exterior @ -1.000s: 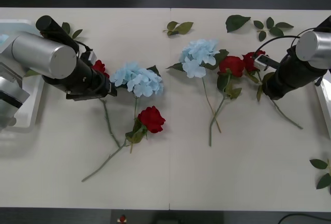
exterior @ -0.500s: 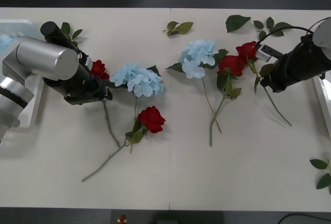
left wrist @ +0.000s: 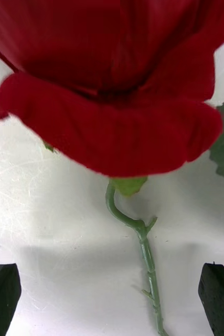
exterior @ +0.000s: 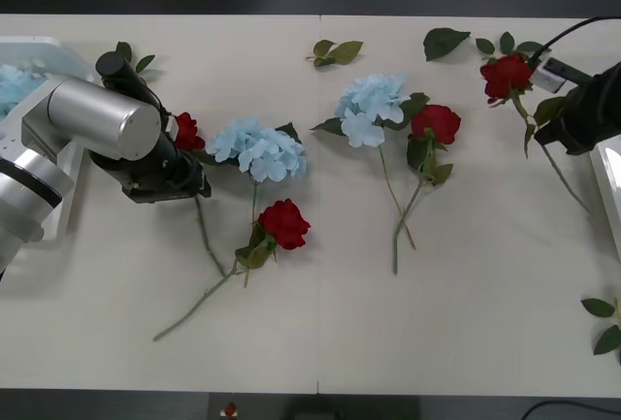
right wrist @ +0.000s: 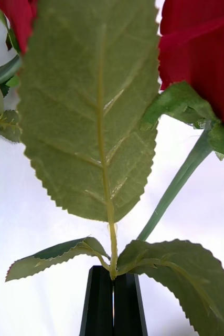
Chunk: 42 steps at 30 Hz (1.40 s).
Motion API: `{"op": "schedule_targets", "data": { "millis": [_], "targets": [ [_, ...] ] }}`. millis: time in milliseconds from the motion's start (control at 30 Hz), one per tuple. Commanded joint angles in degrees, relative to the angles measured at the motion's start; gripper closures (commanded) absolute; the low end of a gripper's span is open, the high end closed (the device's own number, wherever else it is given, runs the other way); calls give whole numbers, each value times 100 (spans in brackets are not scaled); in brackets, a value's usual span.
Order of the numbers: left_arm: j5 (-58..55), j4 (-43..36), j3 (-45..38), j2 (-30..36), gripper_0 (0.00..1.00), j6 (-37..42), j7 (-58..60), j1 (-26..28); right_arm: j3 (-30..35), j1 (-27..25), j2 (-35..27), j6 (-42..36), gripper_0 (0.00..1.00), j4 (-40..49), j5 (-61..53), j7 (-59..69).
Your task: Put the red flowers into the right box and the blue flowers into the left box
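Up and rightward goes the right gripper [right wrist: 113,294], pinched onto a red rose [exterior: 506,76] toward the right box [exterior: 609,182]; next, release there. Left gripper [left wrist: 112,291] gapes over another rose [exterior: 184,132].

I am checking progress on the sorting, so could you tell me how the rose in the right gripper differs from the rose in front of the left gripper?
The rose at the right gripper is clamped by a leaf stalk, with its bloom above the table's back right part. The rose at the left gripper lies loose on the table, its stem between open fingers, its bloom partly hidden behind the arm. Both are deep red with green stems, and neither is in a box yet.
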<state>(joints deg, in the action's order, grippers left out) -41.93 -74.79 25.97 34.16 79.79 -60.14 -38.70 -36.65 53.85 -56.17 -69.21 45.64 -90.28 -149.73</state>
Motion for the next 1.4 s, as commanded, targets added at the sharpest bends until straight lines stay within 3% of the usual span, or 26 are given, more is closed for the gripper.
{"op": "schedule_targets", "data": {
  "millis": [33,267,433,600,900,1100,1167,1300,1400],
  "targets": [
    [54,-36,22,-111,3,-60,231,-235,26,117,-781,-110,100,384,-174,-117],
    [185,-10,22,-252,4,-60,310,-235,-97,117,-1502,-198,100,454,362,14],
    [265,69,22,-348,5,-148,346,-235,-484,126,-1827,153,100,340,1100,102],
    [344,272,31,-436,6,-341,310,-279,-835,91,-1748,689,100,-100,1557,199],
    [440,395,215,-454,8,-631,337,-287,-739,-243,-1159,1902,100,-1066,2146,744],
    [440,465,294,-463,12,-763,354,-287,-501,-454,-983,2192,100,-1260,2419,761],
    [449,509,294,-463,14,-763,354,-287,-448,-525,-957,2192,86,-1260,2419,761],
    [449,526,312,-454,18,-763,354,-287,-352,-604,-957,2201,39,-1198,2401,718],
    [449,553,312,-454,20,-755,354,-287,-317,-604,-957,2131,21,-1189,2375,691]
  ]
}}
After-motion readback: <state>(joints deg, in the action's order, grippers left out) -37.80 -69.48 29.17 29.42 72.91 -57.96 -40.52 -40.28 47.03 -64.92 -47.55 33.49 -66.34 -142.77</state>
